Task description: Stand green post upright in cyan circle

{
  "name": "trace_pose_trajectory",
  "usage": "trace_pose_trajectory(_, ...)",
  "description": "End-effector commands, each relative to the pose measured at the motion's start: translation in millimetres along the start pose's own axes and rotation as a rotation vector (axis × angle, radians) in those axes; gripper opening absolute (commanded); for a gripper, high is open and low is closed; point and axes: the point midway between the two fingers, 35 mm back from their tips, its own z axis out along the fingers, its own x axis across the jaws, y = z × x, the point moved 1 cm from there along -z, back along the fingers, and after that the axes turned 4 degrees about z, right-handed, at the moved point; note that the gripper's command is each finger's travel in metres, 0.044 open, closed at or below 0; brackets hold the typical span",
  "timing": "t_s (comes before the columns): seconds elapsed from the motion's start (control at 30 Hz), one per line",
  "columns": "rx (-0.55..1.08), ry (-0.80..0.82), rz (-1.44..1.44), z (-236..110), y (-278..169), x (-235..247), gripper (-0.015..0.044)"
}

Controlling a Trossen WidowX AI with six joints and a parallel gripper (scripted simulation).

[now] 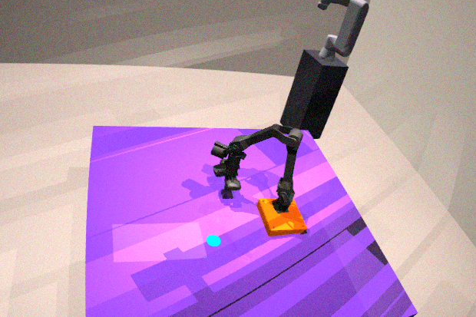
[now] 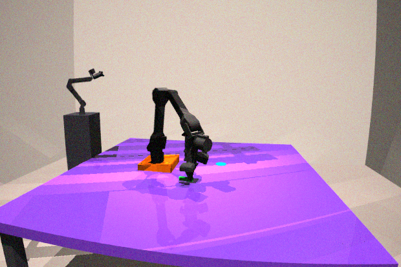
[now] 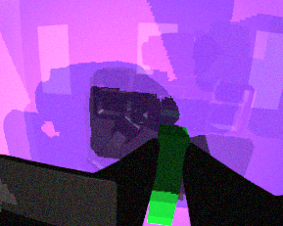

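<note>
The arm [image 2: 181,111] is matte charcoal-black throughout, built of slim boxy links joined by thicker rounded joint housings, with a stubby cylindrical housing [image 2: 203,143] jutting sideways near the wrist. It rises from a flat, square orange base plate [image 1: 295,228] whose top shows a few small dark dots like screw heads. Its gripper [image 3: 165,189] carries two dark, wedge-shaped fingers that taper toward the tips, beside a flat grey panel [image 3: 56,196].
</note>
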Motion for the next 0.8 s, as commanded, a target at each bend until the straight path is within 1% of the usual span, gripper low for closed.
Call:
trace_pose_trajectory(0.0, -0.012, -0.012, -0.002, -13.5, 3.7, -2.9, 0.0023)
trace_pose_trajectory(0.77, -0.012, -0.012, -0.002, -85.7, 3.3, -2.2, 0.0023)
